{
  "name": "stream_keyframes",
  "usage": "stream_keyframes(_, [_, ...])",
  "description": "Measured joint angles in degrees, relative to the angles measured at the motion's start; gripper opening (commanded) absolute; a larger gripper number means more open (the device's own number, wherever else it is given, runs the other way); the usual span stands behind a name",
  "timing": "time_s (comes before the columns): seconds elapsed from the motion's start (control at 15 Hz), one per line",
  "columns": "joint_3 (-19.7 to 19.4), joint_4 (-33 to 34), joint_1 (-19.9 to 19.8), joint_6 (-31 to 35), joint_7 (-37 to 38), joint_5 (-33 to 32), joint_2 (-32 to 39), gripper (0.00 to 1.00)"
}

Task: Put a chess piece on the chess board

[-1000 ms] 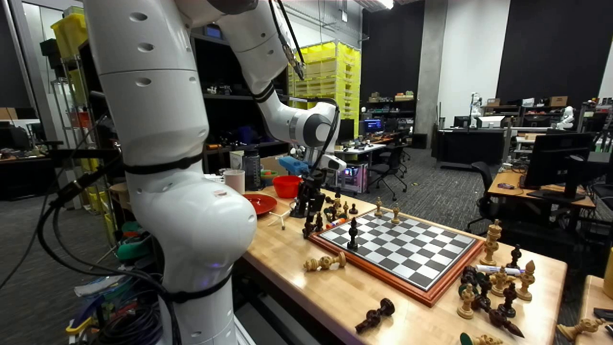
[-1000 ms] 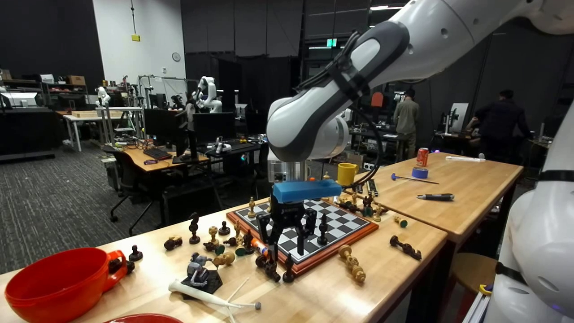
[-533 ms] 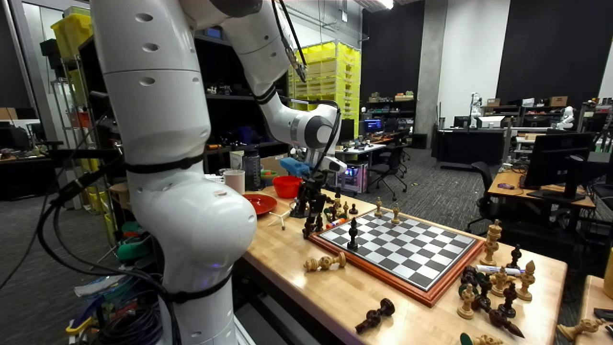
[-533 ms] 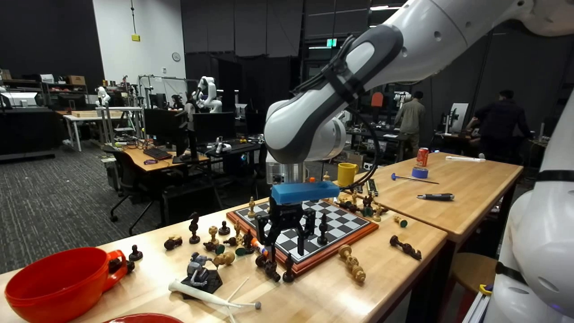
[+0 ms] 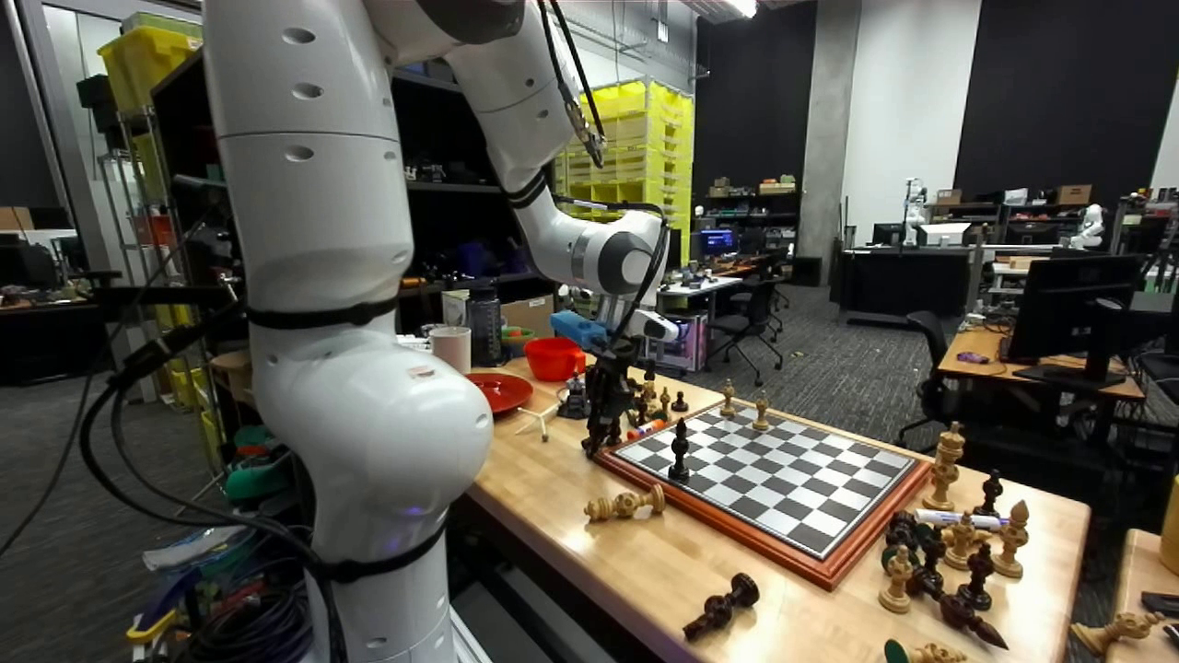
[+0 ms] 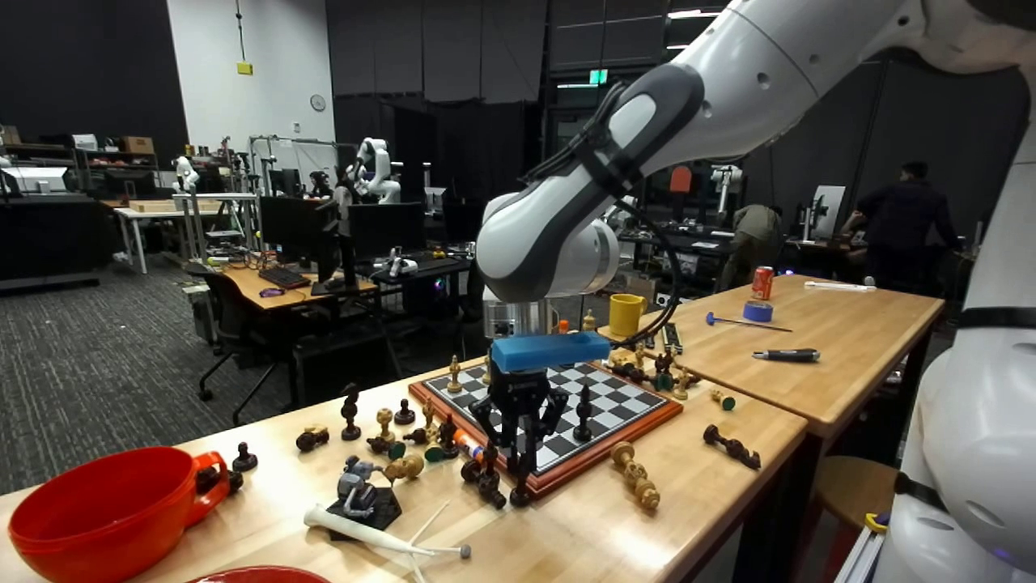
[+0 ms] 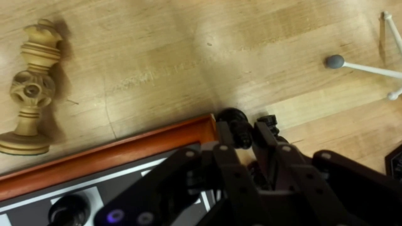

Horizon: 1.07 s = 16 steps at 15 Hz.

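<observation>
Gripper: you just closed it, apparently pinching the black piece near wrist-frame centre (blurry).
Board: lower left; lift should follow.

Right of centre in an exterior view: one square checkered board with a reddish-brown wooden border, bearing one dark carved chess piece and two pale carved chess pieces. The crowded chess pieces at lower right overlap past counting. In an exterior view: one red handled bowl, lower left; one yellow mug, right of centre.
</observation>
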Motion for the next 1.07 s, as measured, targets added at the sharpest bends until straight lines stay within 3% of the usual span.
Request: stream_keyframes(1.07, [-0.6, 4.5, -1.5, -5.2, 0.1, -1.8, -4.2, 0.06])
